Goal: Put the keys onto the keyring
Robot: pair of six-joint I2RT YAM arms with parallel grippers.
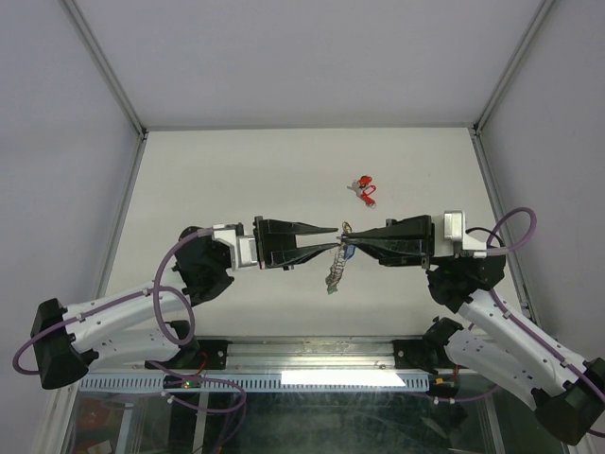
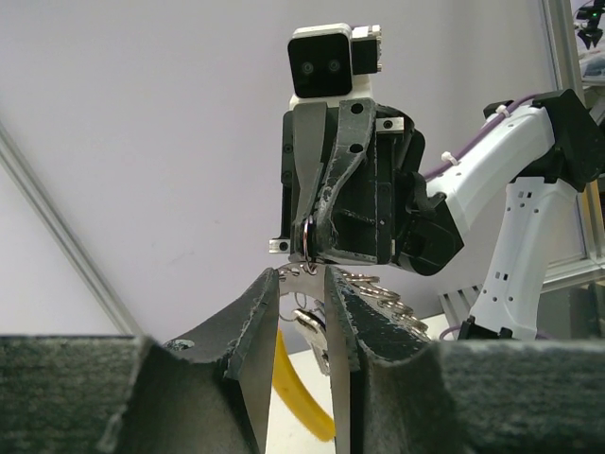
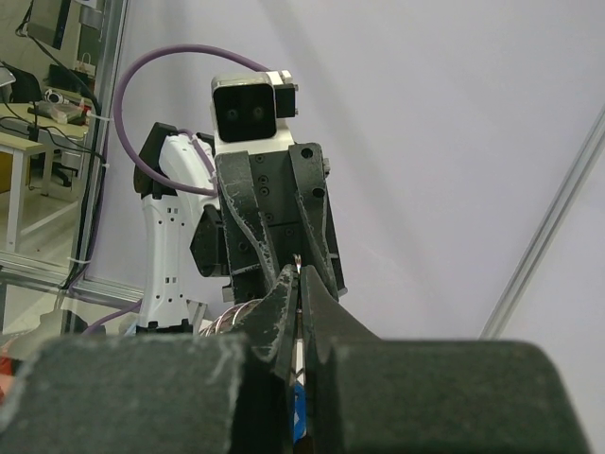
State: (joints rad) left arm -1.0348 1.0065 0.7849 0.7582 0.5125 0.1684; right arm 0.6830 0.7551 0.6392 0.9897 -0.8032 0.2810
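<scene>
The keyring [image 1: 333,274] hangs above the table between the two arms, its silvery chain drooping. In the left wrist view its flat metal strip [image 2: 302,273] spans the gap between my left fingertips, with its yellow arc [image 2: 293,383] and a silver key [image 2: 317,333] hanging below. My left gripper [image 1: 337,236] [image 2: 301,274] stands narrowly apart, still closing around that strip. My right gripper [image 1: 347,242] [image 3: 300,274] faces it tip to tip, shut on a thin key with a blue tag [image 3: 299,416]. A small ring [image 2: 309,248] at its tips hooks into the strip.
Red-tagged keys [image 1: 363,189] lie on the white table [image 1: 217,180] just beyond the grippers. Grey walls and metal frame posts [image 1: 106,68] enclose the table on three sides. The arm bases sit along the near edge.
</scene>
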